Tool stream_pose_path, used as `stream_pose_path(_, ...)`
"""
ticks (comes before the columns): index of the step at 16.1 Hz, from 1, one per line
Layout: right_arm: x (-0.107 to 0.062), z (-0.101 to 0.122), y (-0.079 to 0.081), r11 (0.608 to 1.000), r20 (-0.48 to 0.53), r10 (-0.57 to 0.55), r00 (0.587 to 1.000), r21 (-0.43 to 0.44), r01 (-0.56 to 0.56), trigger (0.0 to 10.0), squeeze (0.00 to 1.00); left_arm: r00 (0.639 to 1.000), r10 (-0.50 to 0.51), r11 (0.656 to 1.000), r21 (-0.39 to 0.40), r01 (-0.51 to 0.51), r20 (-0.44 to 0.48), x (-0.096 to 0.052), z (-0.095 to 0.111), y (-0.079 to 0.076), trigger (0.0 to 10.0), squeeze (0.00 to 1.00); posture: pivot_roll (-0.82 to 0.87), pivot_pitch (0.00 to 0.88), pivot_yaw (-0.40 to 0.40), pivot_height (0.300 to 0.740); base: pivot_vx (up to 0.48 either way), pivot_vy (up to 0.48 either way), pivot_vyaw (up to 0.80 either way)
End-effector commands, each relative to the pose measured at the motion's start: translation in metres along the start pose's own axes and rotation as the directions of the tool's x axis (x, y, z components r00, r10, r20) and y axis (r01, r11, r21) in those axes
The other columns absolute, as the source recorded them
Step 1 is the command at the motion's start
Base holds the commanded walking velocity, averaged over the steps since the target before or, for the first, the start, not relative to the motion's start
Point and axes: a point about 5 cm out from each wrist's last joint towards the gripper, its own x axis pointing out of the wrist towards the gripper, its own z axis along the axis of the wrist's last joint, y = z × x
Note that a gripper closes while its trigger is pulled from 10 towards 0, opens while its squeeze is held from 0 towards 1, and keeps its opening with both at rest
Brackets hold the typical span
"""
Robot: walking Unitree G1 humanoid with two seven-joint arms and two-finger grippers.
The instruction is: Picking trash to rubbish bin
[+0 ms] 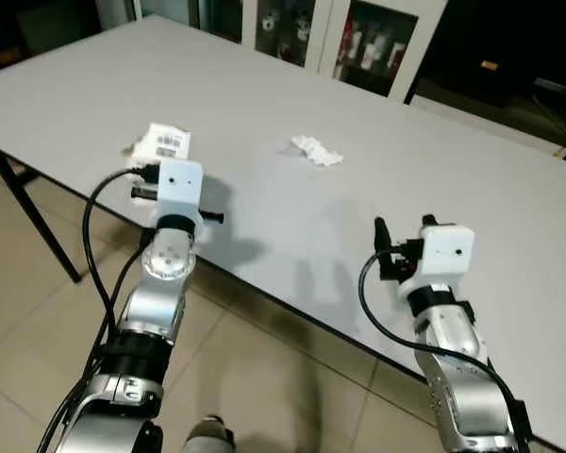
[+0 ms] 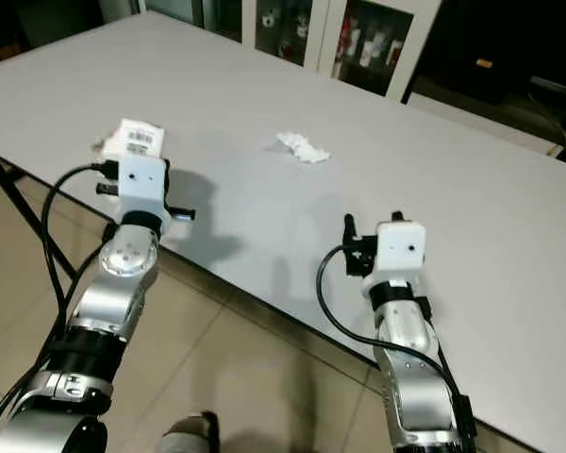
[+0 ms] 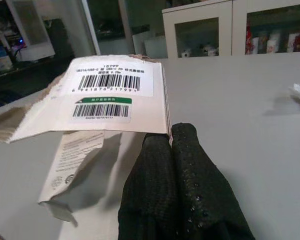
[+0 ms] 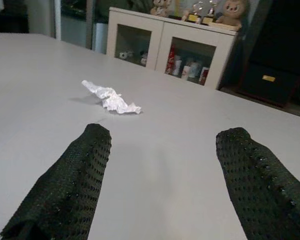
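Left claw (image 3: pixel 170 145): closed on the torn barcode package (image 3: pixel 110 95), held just above the table (image 1: pixel 377 123) | Right claw (image 4: pixel 165 175): wide open, empty | Crumpled tissue (image 1: pixel 317 150): not yet collected | No trash binned yet, as judged.

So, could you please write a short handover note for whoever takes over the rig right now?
Left gripper: fingers shut on an edge of the torn barcode-labelled package, near the table's left front edge.
Right gripper: fingers open and empty, low over the table, pointed toward the crumpled white paper.
Done: package gripped.
Left: carry the package to the bin, then collect the crumpled paper lying mid-table. Where the rubbish bin stands is not known from here; locate it first.
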Motion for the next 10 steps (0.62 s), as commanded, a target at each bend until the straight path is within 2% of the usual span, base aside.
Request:
stream_pose_path(1,-0.0007,-0.0007,-0.0029,1.0,-0.003,-0.017,1.0,0.008,0.017,10.0,0.0,1.0,-0.014,1.0,-0.003,0.014,-0.002,0.0039,0.0038,-0.0008,0.0,0.0,0.25,0.075,-0.114,0.74,0.0,0.431,-0.8)
stream_pose_path(7,-0.0048,-0.0007,-0.005,1.0,-0.006,-0.03,1.0,0.007,0.03,10.0,0.0,0.999,-0.033,0.999,-0.002,0.033,-0.026,0.0065,0.0012,-0.0032,0.0,0.0,0.23,0.082,-0.108,0.74,0.0,0.467,-0.8)
stream_pose_path(10,-0.0058,-0.001,-0.0047,0.999,-0.007,-0.035,0.999,0.007,0.035,10.0,0.0,0.998,-0.042,0.999,0.0,0.042,-0.04,0.0077,-0.0002,-0.005,0.0,0.0,0.22,0.085,-0.105,0.74,0.0,0.48,0.0)
